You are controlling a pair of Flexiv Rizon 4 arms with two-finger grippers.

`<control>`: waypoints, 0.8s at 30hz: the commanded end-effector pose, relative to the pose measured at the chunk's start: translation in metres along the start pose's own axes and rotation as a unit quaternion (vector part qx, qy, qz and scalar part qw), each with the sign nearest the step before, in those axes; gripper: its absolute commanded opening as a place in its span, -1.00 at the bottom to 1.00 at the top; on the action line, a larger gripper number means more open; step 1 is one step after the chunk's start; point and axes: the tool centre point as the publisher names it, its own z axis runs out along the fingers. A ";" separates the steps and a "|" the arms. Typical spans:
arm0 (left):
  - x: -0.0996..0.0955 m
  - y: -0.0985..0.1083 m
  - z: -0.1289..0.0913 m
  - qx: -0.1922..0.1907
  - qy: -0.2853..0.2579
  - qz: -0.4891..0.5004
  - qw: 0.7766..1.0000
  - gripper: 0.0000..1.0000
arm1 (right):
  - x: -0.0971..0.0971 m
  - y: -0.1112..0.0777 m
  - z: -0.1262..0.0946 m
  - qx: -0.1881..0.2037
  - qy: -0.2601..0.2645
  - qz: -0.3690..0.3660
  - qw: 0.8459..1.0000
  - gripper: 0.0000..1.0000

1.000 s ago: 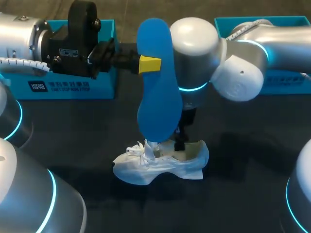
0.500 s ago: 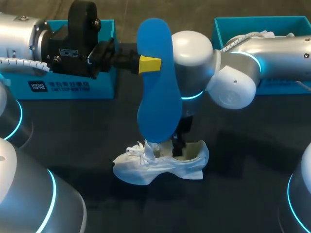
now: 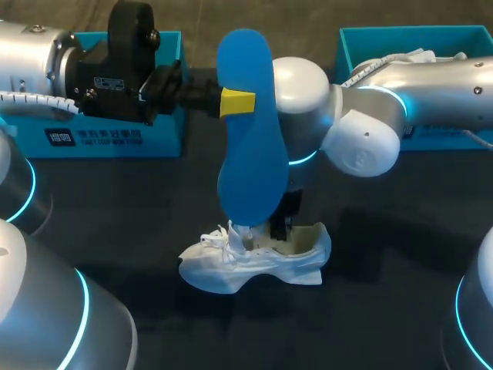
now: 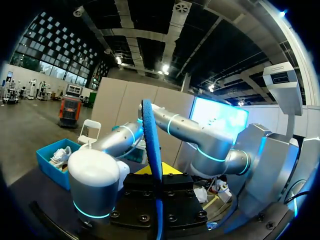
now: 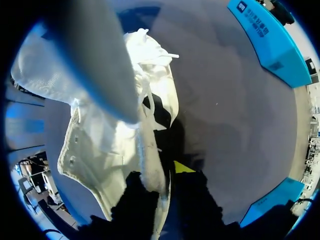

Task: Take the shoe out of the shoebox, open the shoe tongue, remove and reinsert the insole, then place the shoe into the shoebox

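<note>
Your head and right wrist views are showing the right fingers (image 5: 182,167) closing on the shoe (image 5: 110,145). Your left fingers (image 3: 236,102) are clamping the insole (image 3: 248,131) above it.

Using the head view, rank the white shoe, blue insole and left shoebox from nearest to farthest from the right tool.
1. white shoe, at the right tool.
2. blue insole, upright just beside it.
3. left shoebox, far back on the left side.
</note>
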 end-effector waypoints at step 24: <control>-0.001 -0.001 0.001 -0.001 0.000 0.000 1.000 -1.00 | 0.009 -0.029 -0.046 0.026 0.001 0.220 0.975 -1.00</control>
